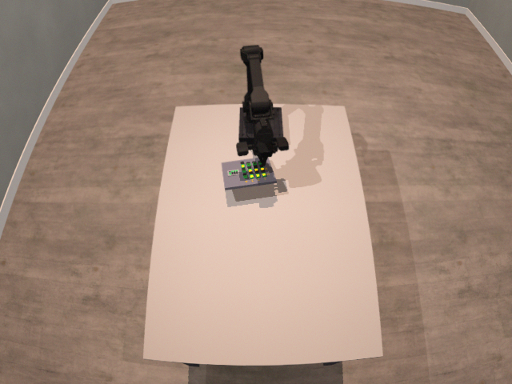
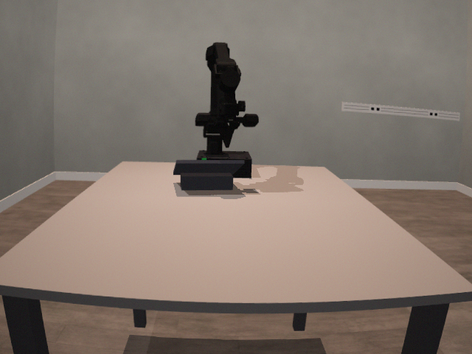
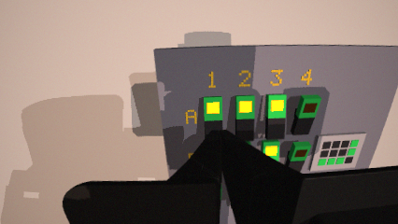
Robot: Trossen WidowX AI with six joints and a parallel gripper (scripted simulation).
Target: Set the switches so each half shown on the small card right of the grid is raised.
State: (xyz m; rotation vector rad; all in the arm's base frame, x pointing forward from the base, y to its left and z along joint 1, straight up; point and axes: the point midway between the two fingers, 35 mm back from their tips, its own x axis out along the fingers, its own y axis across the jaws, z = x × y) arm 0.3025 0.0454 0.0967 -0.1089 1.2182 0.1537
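Observation:
A grey switch panel (image 3: 276, 103) sits on the table, with columns marked 1 to 4 and a row marked A. Switches A1 (image 3: 213, 112), A2 (image 3: 245, 112) and A3 (image 3: 277, 109) have lit yellow lamps on their green halves. A4 (image 3: 306, 112) has a dark lamp. In the second row, one switch (image 3: 271, 150) is lit and the one to its right (image 3: 299, 153) is dark. The small card (image 3: 338, 152) shows green and dark squares. My gripper (image 3: 219, 137) is shut and empty, its tip just nearer than A1 and hiding the switches behind it. It hovers over the panel (image 1: 249, 174) in the overhead view.
The arm's base (image 1: 260, 124) stands just behind the panel. In the exterior view the panel (image 2: 209, 173) is a dark box in front of the arm, with the gripper tip (image 2: 227, 144) above it. The table edges are far off.

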